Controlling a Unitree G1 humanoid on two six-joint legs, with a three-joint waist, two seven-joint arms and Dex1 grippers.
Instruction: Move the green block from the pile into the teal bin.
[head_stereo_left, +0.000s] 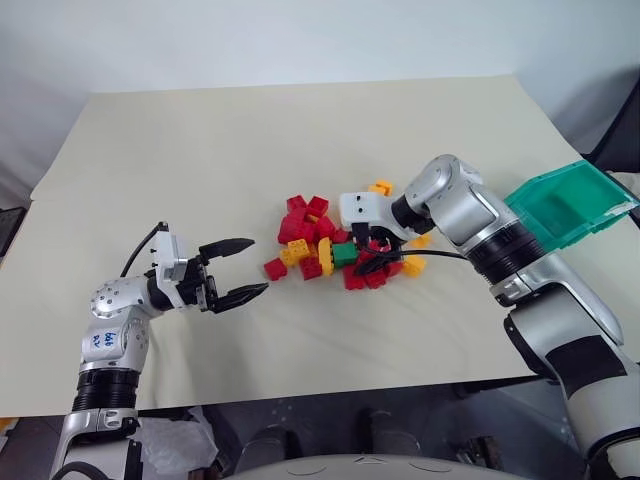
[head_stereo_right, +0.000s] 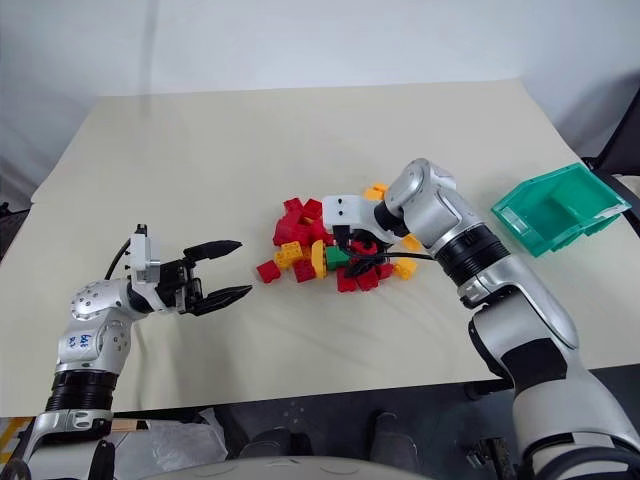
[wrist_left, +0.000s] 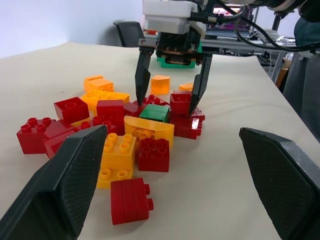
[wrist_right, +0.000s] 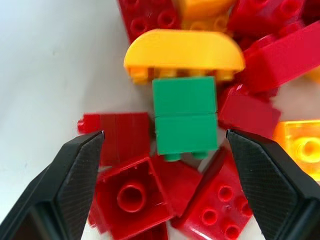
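Left: the robot's left gripper hovers above the cream-coloured flat tabletop, its two black fingers spread wide apart and nothing between them. It points toward the heap and stands apart from the nearest brick.

Centre: the pile, a loose heap of small red and yellow-orange plastic studded toy bricks, lies on the table. A single red brick sits at the heap's left edge, just beside the others. The small bright green plastic studded brick, the green block, lies on its side within the pile, touching a curved yellow-orange brick along one face and bordered by red bricks on the others.

Directly over the green block, the right gripper points downward with its black fingers parted widely. In the right wrist view one finger stands on each side of the block, neither touching it.

Right: the teal-green translucent plastic rectangular storage bin with sloped walls, the teal bin, rests tilted at the table's right edge, well apart from the pile. Its open interior holds no brick.
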